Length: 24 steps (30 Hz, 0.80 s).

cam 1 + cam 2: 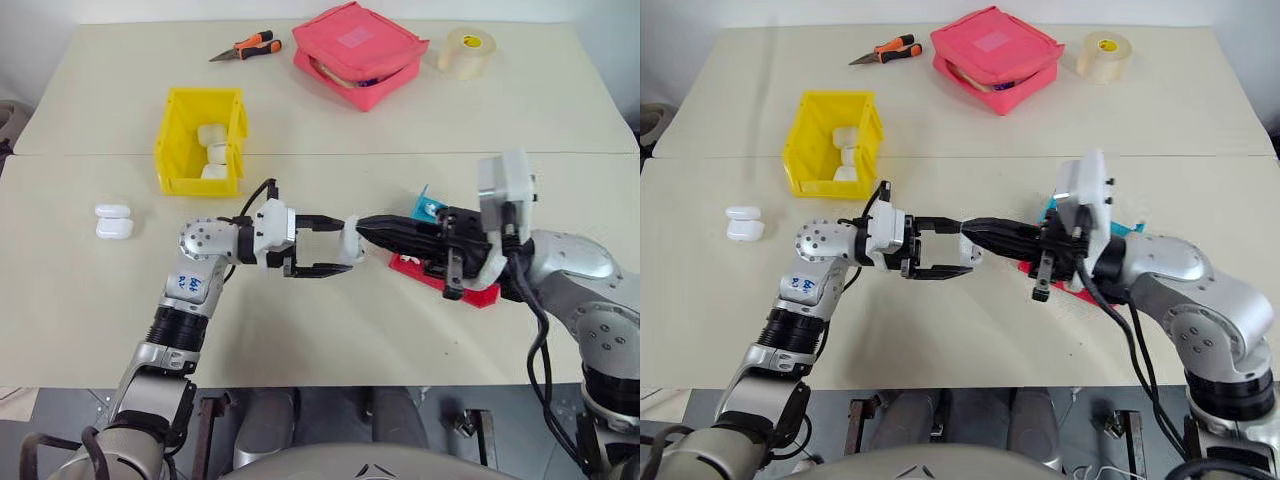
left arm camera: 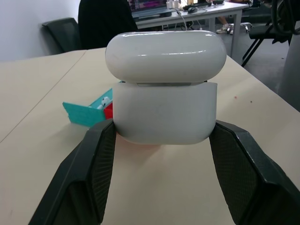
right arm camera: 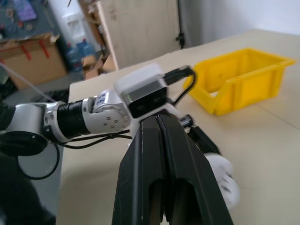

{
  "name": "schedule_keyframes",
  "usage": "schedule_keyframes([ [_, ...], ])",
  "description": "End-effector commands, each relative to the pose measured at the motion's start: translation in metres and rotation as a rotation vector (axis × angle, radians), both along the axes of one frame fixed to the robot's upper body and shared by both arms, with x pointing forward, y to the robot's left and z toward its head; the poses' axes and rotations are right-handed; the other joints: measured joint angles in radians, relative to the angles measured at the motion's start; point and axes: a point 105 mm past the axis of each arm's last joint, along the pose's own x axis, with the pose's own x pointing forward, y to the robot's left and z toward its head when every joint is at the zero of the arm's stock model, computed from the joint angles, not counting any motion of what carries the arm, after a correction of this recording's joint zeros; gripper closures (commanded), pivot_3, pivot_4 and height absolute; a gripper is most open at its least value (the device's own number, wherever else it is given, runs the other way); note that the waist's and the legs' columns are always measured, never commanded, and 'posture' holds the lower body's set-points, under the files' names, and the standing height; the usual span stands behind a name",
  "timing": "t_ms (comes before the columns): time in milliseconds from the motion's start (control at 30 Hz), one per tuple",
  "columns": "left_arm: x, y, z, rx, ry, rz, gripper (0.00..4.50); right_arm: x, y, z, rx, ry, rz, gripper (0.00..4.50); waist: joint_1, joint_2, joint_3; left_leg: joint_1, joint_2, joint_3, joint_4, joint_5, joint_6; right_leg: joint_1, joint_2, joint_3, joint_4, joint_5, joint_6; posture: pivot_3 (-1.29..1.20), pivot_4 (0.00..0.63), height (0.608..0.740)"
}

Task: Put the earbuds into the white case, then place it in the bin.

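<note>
The white case (image 2: 164, 112) sits between the two black fingers of my left gripper (image 1: 345, 246), which is shut on its sides and holds it above the table. The lid (image 2: 164, 56) is open on the case, with the hinge showing. My right gripper (image 1: 361, 227) points left with its fingers pressed together, its tips right at the case's far side; I cannot tell whether they touch. One of the earbuds (image 2: 105, 101) lies in the red and blue tray (image 1: 470, 292) under my right arm. The yellow bin (image 1: 172, 135) stands at the back left with white cases inside.
One more white case lies open on the table left of my left arm. A pink zip pouch (image 1: 358, 52), a tape roll (image 1: 467, 52) and orange-handled pliers (image 1: 248, 47) lie along the far edge. A seam between two tabletops runs behind the bin.
</note>
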Motion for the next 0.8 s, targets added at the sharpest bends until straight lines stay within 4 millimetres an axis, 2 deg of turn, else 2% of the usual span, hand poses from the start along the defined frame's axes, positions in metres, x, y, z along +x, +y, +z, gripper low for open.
schedule_keyframes([
  [33, -0.003, -0.006, 0.009, -0.023, -0.051, -0.016, 1.8, 0.006, 0.003, -0.009, -0.06, 0.018, -0.024, 4.45, 0.002, 0.0, 0.0, 0.0, 0.0, 0.0, 0.0, 0.0, 0.0, 0.0, 0.0, 0.0, 0.0, 0.0, 0.0, 0.0, 0.15, 0.74],
  [167, -0.003, -0.006, 0.009, -0.038, -0.059, -0.011, 1.8, 0.007, -0.001, -0.013, -0.104, 0.024, -0.039, 4.45, 0.002, 0.0, 0.0, -0.001, -0.001, 0.0, 0.0, 0.0, 0.0, 0.0, -0.001, 0.0, 0.0, 0.0, 0.0, 0.0, 0.15, 0.74],
  [500, -0.001, 0.002, 0.007, -0.081, -0.077, 0.026, 1.8, 0.005, -0.035, -0.016, -0.134, 0.049, -0.105, 4.45, 0.002, 0.0, 0.0, -0.001, -0.001, 0.0, 0.0, 0.0, 0.0, 0.0, -0.001, -0.001, 0.0, 0.0, 0.0, 0.0, 0.15, 0.74],
  [600, -0.002, 0.004, 0.007, -0.107, -0.08, 0.024, 1.8, 0.005, -0.049, -0.023, -0.132, 0.079, -0.139, 4.45, 0.004, 0.0, 0.0, -0.001, -0.001, 0.0, 0.0, 0.0, 0.0, 0.0, -0.001, -0.001, 0.0, 0.0, 0.0, 0.0, 0.15, 0.74],
  [700, -0.003, 0.005, 0.007, -0.109, -0.084, 0.022, 1.8, 0.005, -0.055, -0.027, -0.149, 0.077, -0.154, 4.45, 0.003, 0.0, 0.0, -0.001, -0.001, 0.0, 0.0, 0.0, 0.0, 0.0, -0.001, -0.001, 0.0, 0.0, 0.0, 0.0, 0.15, 0.74],
  [800, -0.002, 0.007, 0.004, -0.09, -0.075, 0.026, 1.8, 0.011, -0.053, -0.007, -0.068, -0.005, -0.16, 4.45, 0.0, 0.0, 0.0, -0.001, 0.0, 0.0, 0.0, 0.0, 0.0, 0.0, 0.0, -0.001, 0.0, 0.0, 0.0, 0.0, 0.15, 0.74],
])
